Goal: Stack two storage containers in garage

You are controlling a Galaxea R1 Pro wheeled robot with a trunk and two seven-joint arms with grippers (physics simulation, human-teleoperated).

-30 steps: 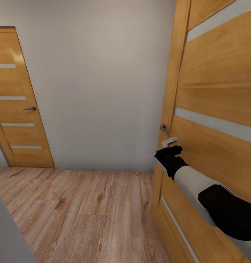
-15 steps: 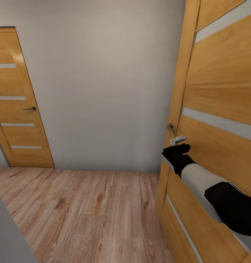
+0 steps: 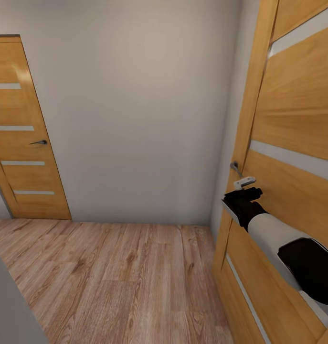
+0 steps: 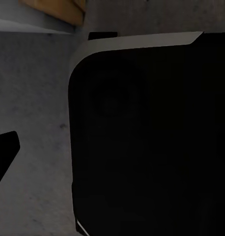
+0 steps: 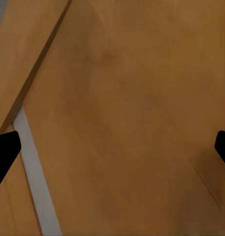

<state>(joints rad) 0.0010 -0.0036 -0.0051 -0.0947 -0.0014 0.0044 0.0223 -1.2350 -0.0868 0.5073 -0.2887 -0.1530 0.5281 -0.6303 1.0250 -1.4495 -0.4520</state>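
Clearly the right gripper (image 3: 244, 190), fingers spread wide and empty, presses the door (image 3: 297, 143) beside its handle (image 3: 236, 168); it might slip off sideways.

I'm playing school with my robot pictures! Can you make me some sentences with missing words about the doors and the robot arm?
1. The right pincer is up against the near door, just below its ____.
2. The far door has ____ pale stripes.
3. The floor is made of light ____ planks.
4. The right pincer's fingers are spread ____.

Missing words: handle; four; wood; open
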